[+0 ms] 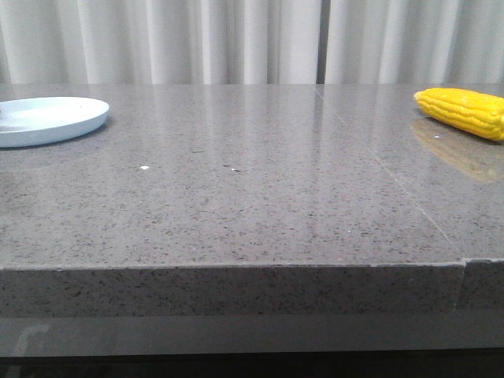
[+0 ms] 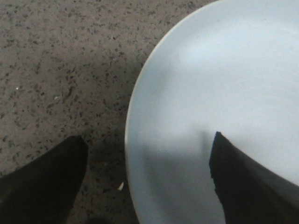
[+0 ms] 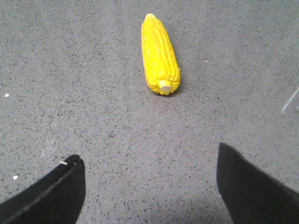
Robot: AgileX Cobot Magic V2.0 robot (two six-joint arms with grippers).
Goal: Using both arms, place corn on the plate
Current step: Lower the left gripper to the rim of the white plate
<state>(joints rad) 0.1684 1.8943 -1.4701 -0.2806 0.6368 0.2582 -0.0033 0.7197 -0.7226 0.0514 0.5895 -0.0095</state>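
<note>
two task things are seen well apart on the grey stone table [image 1: 252, 205]: the corn [image 1: 465, 111] lies at the far right edge of the front view, the plate [image 1: 47, 120] at the far left, empty. neither arm is seen in the front view. the right gripper [image 3: 149, 186] is held spread wide above bare table, nothing between the fingers, with the corn [image 3: 160, 54] lying ahead of it, pale stub end towards the camera and tip pointing away. the left gripper [image 2: 149, 182] is also held apart, empty, one finger [image 2: 243, 186] over the plate [image 2: 224, 93] and the other over the table beside the rim. nothing is gripped yet, so the pickup is judged not started. risks: the cob is round and could be rolled sideways if touched by one finger first; a grip near the tapered tip could slip; a handover across the wide gap could be fumbled; the plate could be nudged by the low left finger.
</note>
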